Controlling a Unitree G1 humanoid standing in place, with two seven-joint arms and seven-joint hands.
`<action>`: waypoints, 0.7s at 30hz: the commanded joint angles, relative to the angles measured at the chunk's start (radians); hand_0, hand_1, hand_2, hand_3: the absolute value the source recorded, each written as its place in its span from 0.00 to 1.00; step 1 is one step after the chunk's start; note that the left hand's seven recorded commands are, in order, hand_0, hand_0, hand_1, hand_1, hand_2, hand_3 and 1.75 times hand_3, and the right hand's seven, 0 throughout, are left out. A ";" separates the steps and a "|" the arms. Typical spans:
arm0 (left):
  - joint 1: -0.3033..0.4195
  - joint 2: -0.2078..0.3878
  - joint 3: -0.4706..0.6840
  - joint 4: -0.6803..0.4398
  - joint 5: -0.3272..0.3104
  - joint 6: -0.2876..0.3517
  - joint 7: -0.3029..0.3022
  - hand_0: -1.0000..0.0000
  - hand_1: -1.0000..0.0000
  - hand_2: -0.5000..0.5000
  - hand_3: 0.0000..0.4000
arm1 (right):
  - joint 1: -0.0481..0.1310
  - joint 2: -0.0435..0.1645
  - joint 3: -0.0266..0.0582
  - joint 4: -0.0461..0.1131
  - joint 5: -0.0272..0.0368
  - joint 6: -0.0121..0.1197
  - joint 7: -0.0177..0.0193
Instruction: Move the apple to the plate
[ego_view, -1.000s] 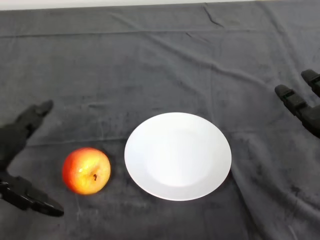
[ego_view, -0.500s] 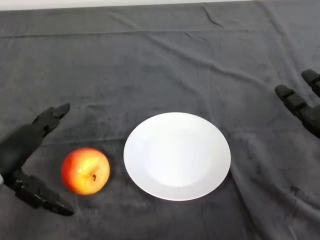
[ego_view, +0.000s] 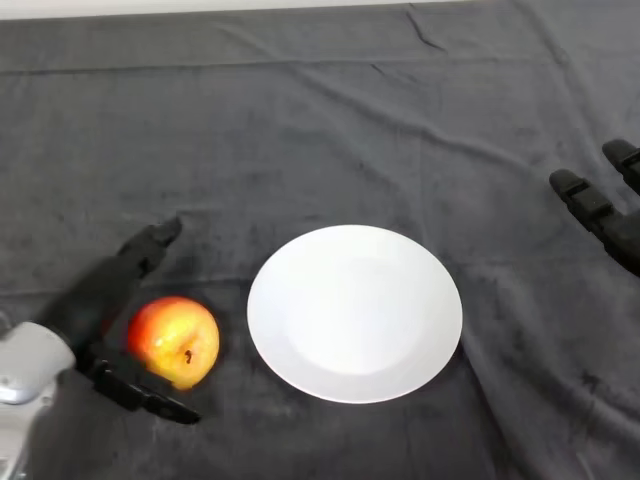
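Observation:
A red and yellow apple (ego_view: 174, 340) lies on the dark cloth, just left of a white plate (ego_view: 355, 311) that holds nothing. My left hand (ego_view: 95, 310) has come in from the lower left and is open around the apple. Its fingers (ego_view: 140, 255) stretch along the apple's far side and its thumb (ego_view: 145, 392) lies along the near side. The palm sits close against the apple's left side; I cannot tell whether it touches.
A black hand (ego_view: 605, 212) rests still at the right edge of the table. The cloth has creases toward the back and on the right.
My left hand has slid rightward, from well left of the apple to straddling it between fingers and thumb. The apple and plate have stayed put.

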 joint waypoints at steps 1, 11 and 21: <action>-0.045 -0.006 -0.016 0.035 0.025 -0.020 0.015 1.00 1.00 0.50 0.00 | -0.015 -0.019 -0.0180 -0.046 -0.0051 0.001 0.0035; -0.069 -0.047 -0.044 0.102 0.031 -0.062 0.009 0.00 0.00 0.50 1.00 | -0.015 -0.018 -0.0174 -0.048 -0.0049 0.001 0.0027; -0.094 -0.046 -0.032 0.110 0.039 -0.072 0.005 0.00 0.00 0.50 1.00 | -0.014 -0.018 -0.0170 -0.049 -0.0046 0.001 0.0021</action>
